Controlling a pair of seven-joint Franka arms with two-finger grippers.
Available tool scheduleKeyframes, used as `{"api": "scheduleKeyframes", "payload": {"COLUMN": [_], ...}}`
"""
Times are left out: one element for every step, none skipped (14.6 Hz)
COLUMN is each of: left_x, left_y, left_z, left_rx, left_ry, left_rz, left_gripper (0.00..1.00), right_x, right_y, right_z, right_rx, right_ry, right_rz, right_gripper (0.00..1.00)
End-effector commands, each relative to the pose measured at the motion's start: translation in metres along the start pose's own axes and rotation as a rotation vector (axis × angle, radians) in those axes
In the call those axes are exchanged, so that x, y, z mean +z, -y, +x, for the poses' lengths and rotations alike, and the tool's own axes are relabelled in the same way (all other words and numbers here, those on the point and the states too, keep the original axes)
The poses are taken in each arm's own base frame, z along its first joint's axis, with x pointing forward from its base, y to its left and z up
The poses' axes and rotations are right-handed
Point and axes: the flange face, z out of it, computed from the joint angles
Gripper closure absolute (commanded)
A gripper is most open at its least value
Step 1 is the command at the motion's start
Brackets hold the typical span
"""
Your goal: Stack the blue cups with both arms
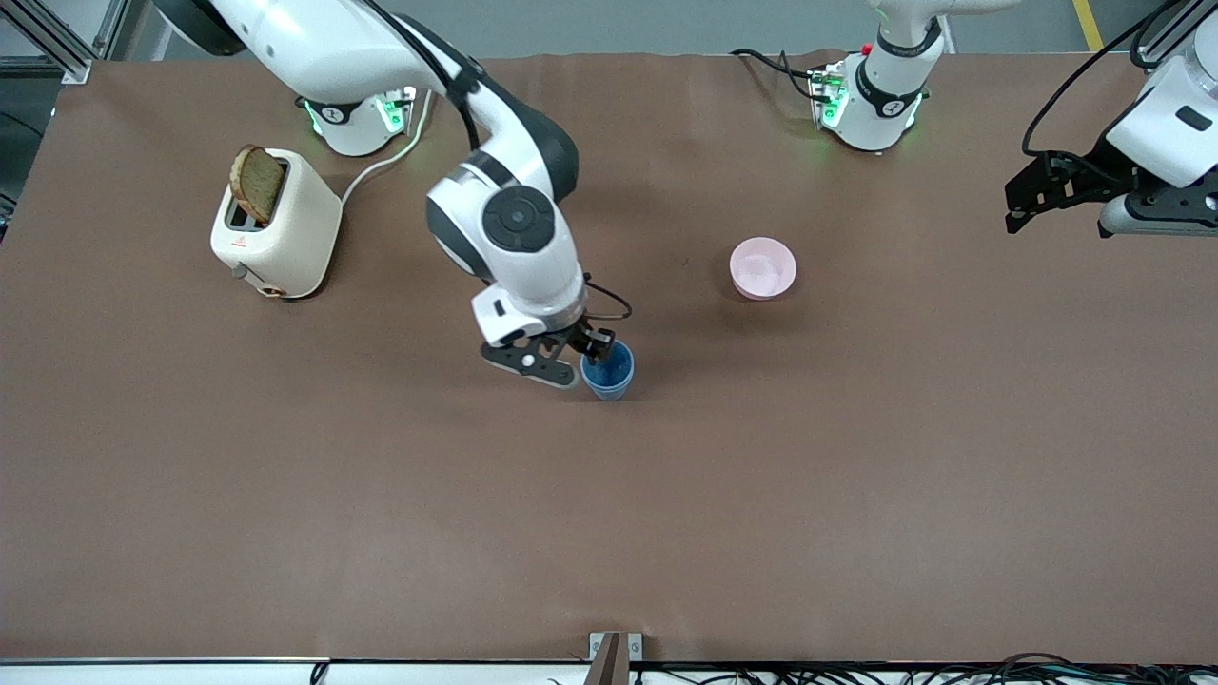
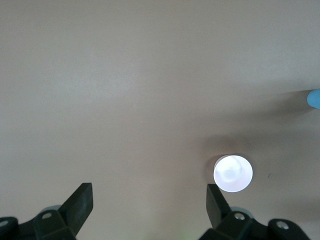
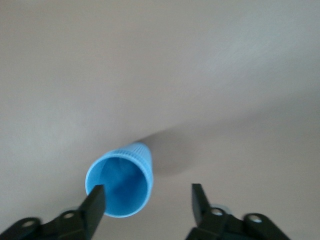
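- The blue cup (image 1: 608, 371) lies nearest the front camera of the things on the table, standing upright on the brown table (image 1: 285, 495) about midway between the two arms' ends. Only one blue shape shows; whether it is one cup or two already nested I cannot tell.
- The right gripper (image 1: 590, 354) is moving well above the cup's rim, its fingers spread apart with nothing between them; in the right wrist view one finger (image 3: 95, 202) is at the rim's edge, so the cup (image 3: 120, 182) stands free.
- The left gripper (image 1: 1032, 195) hangs in the air over the left arm's end of the table, waiting, fingers wide and empty.
- The pink bowl (image 1: 762, 267) stands farther from the camera than the cup, toward the left arm's end.
- A cream toaster (image 1: 276, 224) holding a slice of bread (image 1: 257, 183) stands near the right arm's base.
- Judgement: the stack looks either finished or one cup short; no second loose cup is in view.
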Motion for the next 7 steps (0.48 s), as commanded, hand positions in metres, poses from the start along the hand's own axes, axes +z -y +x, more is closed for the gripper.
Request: {"api": "scheduleKeyframes", "payload": {"left_x": [-0.003, -0.003, -0.002, -0.003, -0.002, -0.002, -0.003], "left_y": [0.002, 0.002, 0.002, 0.003, 0.003, 0.003, 0.003], "left_z": [-0.003, -0.004, -0.004, -0.004, -0.003, -0.003, -0.003], "left_rx": [-0.007, -0.007, -0.009, -0.01, -0.013, -0.013, -0.016], "left_ry": [-0.011, -0.008, -0.005, -0.006, -0.005, -0.005, -0.006], "left_rz": [-0.019, -0.019, -0.019, -0.019, -0.019, -0.019, -0.019], "left_gripper": [0.0, 0.0, 0.0, 0.0, 0.0, 0.0, 0.0], "right_x": [-0.081, -0.107, -0.134, -0.153, -0.17, -0.182, -0.195], "right_y": [-0.063, -0.089, -0.122, -0.154, -0.179, -0.207, -0.238], "right_z": [0.039, 0.056, 0.076, 0.092, 0.099, 0.112, 0.128], "right_rx": [0.012, 0.01, 0.015, -0.004, -0.045, -0.037, -0.02], "right_ry": [-0.064, -0.075, -0.086, -0.078, -0.063, -0.06, -0.055], "right_rz": [-0.054, -0.079, -0.096, -0.121, -0.159, -0.192, -0.2], "right_gripper": [0.0, 0.0, 0.0, 0.0, 0.0, 0.0, 0.0]}}
